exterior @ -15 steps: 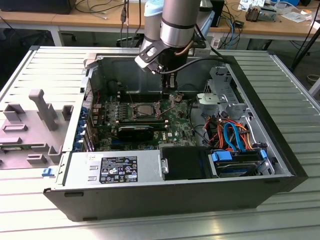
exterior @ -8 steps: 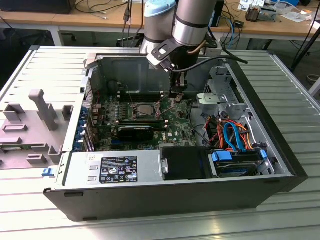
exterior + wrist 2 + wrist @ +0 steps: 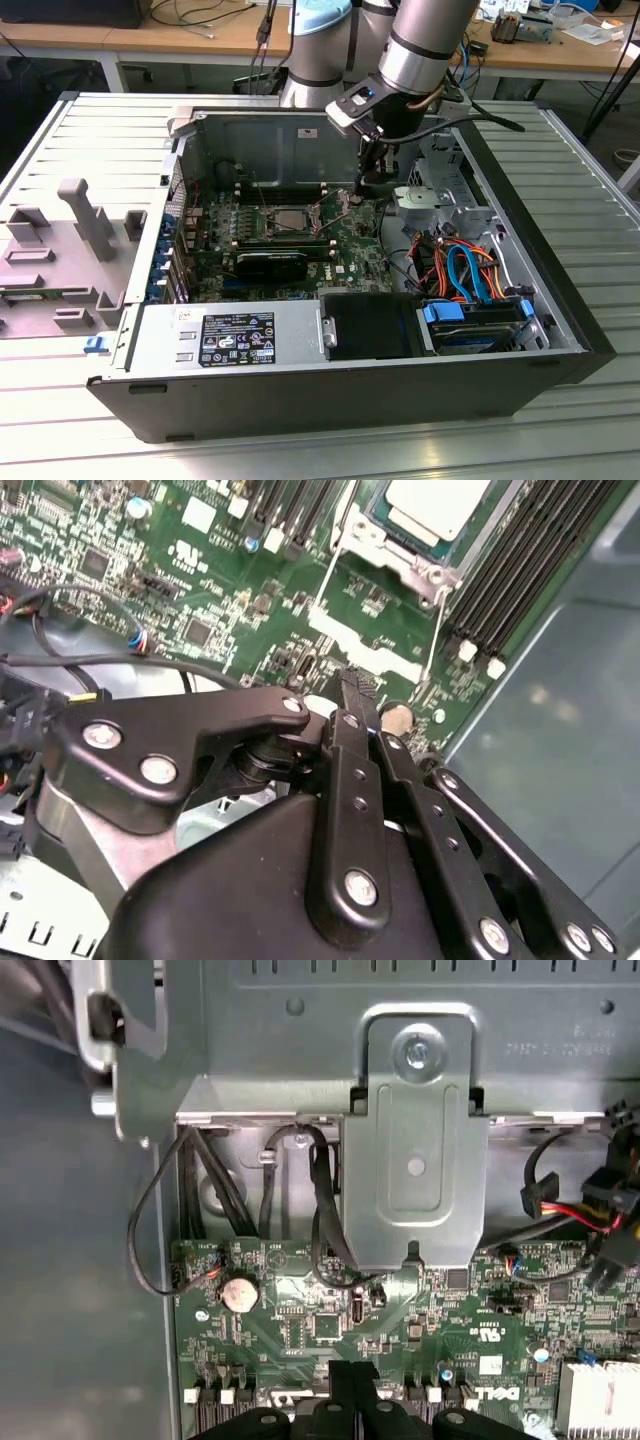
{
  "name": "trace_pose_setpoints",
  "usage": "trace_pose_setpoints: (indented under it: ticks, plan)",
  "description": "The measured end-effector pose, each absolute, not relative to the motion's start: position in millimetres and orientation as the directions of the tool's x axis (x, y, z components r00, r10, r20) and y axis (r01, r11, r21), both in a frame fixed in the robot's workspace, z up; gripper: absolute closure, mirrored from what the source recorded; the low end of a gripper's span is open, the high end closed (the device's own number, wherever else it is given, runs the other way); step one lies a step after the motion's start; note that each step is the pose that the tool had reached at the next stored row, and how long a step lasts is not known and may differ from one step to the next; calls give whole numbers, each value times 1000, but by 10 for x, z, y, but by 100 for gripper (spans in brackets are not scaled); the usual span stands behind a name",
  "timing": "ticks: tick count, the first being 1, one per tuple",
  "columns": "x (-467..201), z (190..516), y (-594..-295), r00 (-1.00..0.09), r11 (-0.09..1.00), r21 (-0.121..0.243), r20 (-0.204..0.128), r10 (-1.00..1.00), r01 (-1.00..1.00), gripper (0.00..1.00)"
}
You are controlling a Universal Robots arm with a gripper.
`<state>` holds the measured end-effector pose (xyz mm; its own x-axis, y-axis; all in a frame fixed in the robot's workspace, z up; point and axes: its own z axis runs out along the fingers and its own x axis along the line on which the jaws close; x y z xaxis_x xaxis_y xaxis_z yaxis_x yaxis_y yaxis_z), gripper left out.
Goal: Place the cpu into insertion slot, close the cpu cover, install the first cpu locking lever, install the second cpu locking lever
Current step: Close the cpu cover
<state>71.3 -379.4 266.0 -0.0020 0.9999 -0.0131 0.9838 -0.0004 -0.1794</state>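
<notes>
Slatted aluminium table point(image 3: 585, 170) carries an open desktop computer case point(image 3: 350, 405) lying on its side, with wooden desks point(image 3: 200, 35) behind it.

The gripper point(image 3: 368, 182) hangs inside the case. Its black jaws are drawn together at the tips in both wrist views, and nothing shows between them point(image 3: 358, 688) point(image 3: 352, 1372). The tips sit low over the green motherboard point(image 3: 200, 590), just beside a round coin battery point(image 3: 398, 718) point(image 3: 238, 1293); whether they touch the board I cannot tell.

A little beyond the tips is the insertion slot point(image 3: 400, 568) point(image 3: 268, 230), near but apart from the gripper. In the exterior view it lies to that view's left of the fingers. The cpu point(image 3: 438, 505) point(image 3: 290, 220) rests in the slot with its dull silver top facing up. The cpu cover point(image 3: 368, 538) stands open on the gripper's side of it. Two thin wire levers point(image 3: 330, 575) point(image 3: 437, 630) run out from the socket's corners toward the gripper; whether they are latched I cannot tell.

Long black memory slots point(image 3: 510, 590) flank the socket. In the first wrist view a grey sheet-metal bracket point(image 3: 415, 1180) stands past the battery, with black cables point(image 3: 320, 1210) beside it.

Farther out, the exterior view shows a power supply point(image 3: 230, 340) along the case's near wall and blue cables point(image 3: 465, 270) to that view's right. A grey fixture point(image 3: 85, 220) sits on the table at that view's left.
</notes>
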Motion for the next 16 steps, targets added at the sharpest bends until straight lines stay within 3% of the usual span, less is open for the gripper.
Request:
trace_pose_setpoints:
  ticks: [11,16]
  plan:
    - [772,2432,-3795,-2,0,-197,-10,1000,980,89]
    - [752,2409,-3794,-2,9,-197,34,999,980,89]
